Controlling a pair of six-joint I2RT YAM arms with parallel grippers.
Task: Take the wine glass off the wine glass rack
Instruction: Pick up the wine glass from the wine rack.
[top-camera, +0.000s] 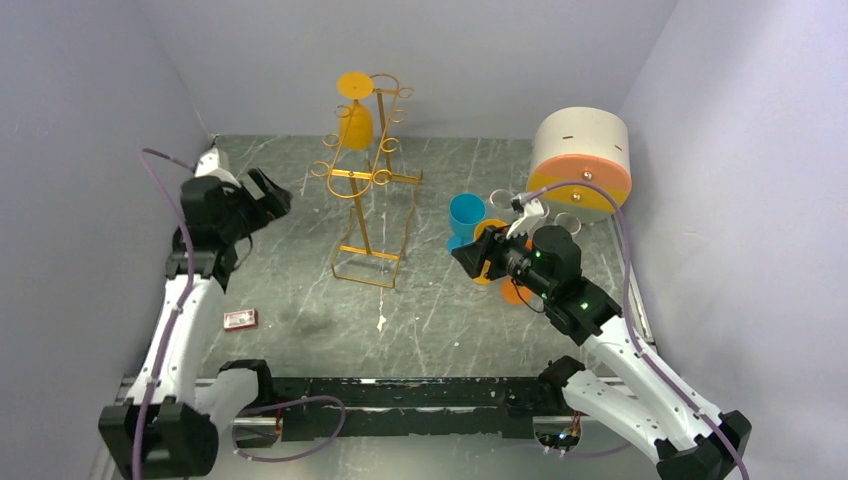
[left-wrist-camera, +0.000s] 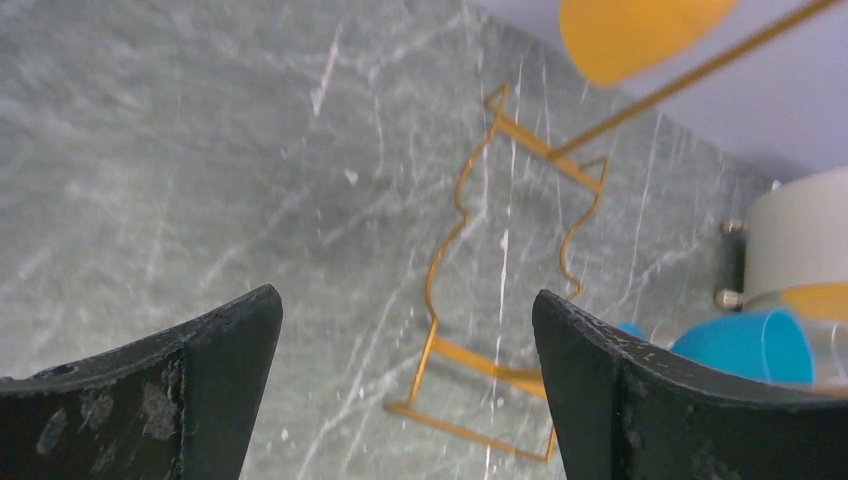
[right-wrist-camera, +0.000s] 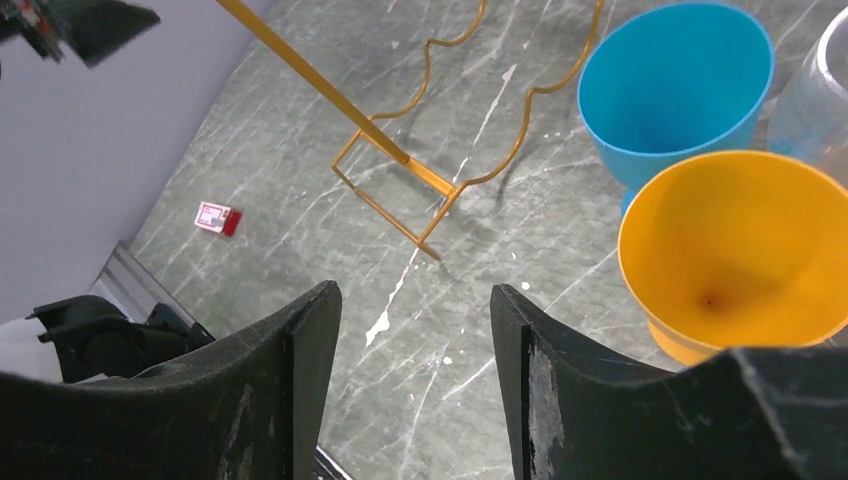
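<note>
The gold-orange wire rack (top-camera: 368, 180) stands at the table's middle back. An orange wine glass (top-camera: 355, 118) hangs upside down from its top hooks, foot uppermost. In the left wrist view the rack's base (left-wrist-camera: 470, 300) lies on the table and the glass bowl (left-wrist-camera: 640, 35) shows at the top edge. My left gripper (top-camera: 275, 195) is open and empty, left of the rack and apart from it. My right gripper (top-camera: 470, 258) is open and empty, right of the rack, beside an orange glass (right-wrist-camera: 735, 250) and a blue glass (right-wrist-camera: 675, 85) standing on the table.
A white and orange cylinder (top-camera: 582, 160) lies at the back right, with a clear glass (top-camera: 505, 200) near it. A small red card (top-camera: 240, 319) lies on the table at the front left. Purple-grey walls close in both sides.
</note>
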